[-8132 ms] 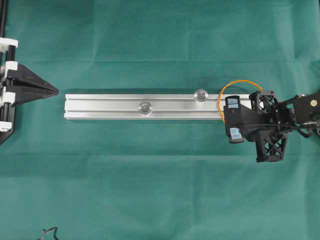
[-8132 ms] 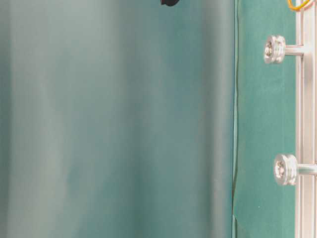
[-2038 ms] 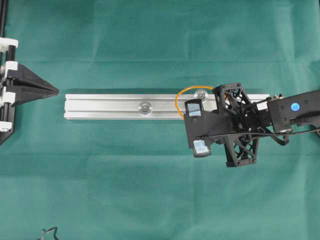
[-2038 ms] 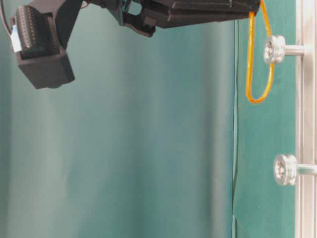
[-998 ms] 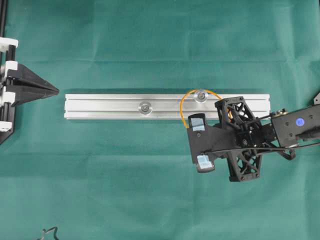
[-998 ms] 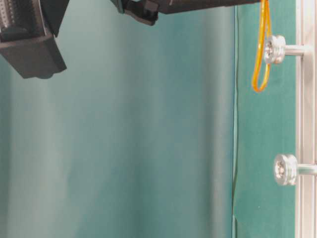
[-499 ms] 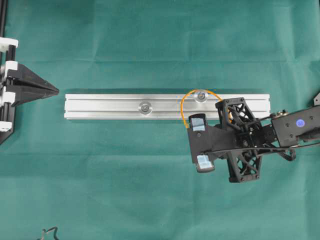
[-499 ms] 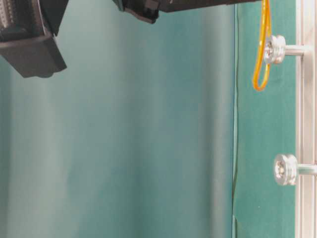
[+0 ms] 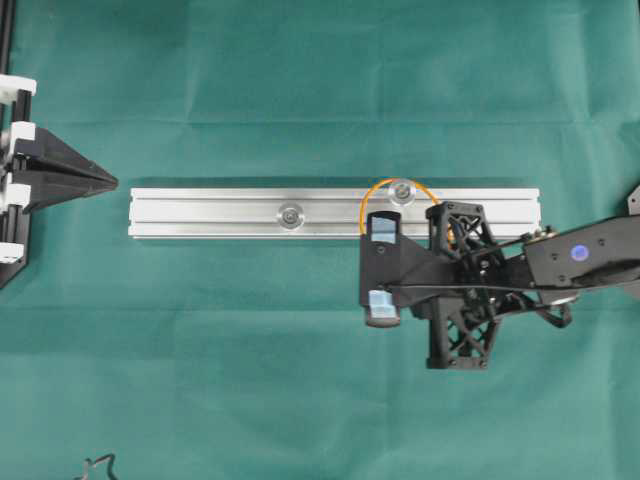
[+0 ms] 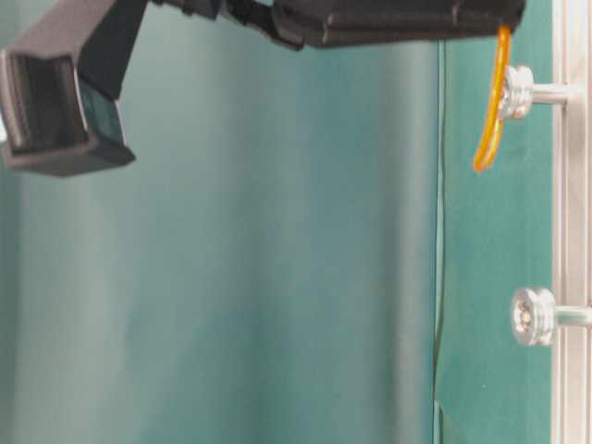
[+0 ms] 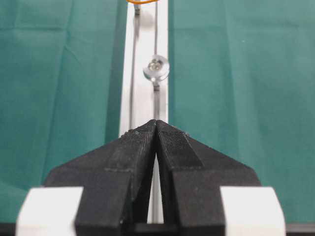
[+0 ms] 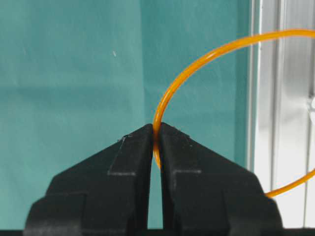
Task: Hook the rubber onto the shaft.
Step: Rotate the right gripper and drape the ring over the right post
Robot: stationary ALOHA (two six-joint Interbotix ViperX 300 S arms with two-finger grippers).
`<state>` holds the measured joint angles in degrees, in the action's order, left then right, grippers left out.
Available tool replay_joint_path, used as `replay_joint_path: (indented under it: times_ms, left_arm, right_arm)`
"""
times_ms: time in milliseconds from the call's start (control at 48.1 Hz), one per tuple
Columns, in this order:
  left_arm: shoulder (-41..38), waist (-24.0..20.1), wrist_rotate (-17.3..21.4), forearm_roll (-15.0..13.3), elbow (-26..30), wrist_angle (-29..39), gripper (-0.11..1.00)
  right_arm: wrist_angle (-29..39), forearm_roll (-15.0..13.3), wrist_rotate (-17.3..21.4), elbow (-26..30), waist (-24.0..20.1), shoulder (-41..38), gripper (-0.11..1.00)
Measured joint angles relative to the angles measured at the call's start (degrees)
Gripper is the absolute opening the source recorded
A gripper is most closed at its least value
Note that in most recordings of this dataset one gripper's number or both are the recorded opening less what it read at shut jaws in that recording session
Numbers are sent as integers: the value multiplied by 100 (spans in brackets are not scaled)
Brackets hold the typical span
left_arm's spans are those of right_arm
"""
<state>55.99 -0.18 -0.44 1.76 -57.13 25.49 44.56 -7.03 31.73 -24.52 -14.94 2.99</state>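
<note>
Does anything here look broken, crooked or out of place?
Nothing stands out. The aluminium rail lies straight on the green cloth, both shafts stand upright, and the orange rubber band looks whole, pinched in the right tool.

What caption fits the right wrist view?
Right gripper shut on the orange rubber band, its loop arching toward the aluminium rail.

My left claw (image 11: 155, 129) sits pinched together over the near end of the silver rail (image 11: 145, 93), which runs away across green cloth (image 11: 236, 73) past a round-headed peg (image 11: 156, 68) to an orange band (image 11: 141, 1) at the top edge.
</note>
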Motion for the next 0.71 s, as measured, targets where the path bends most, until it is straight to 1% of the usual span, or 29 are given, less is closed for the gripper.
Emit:
replay_joint_path:
  times_ms: [250,562,707]
  left_arm:
    - [0,9,0,0,0,0,0]
    - [0,0,0,0,0,0,0]
    - [9,9,0,0,0,0,0]
  right_arm:
    - [-44,0,536,246,0,-246,7]
    - [-35,0,835,343,0,-343,7]
    - [-9,0,1257,343,0,-343,7]
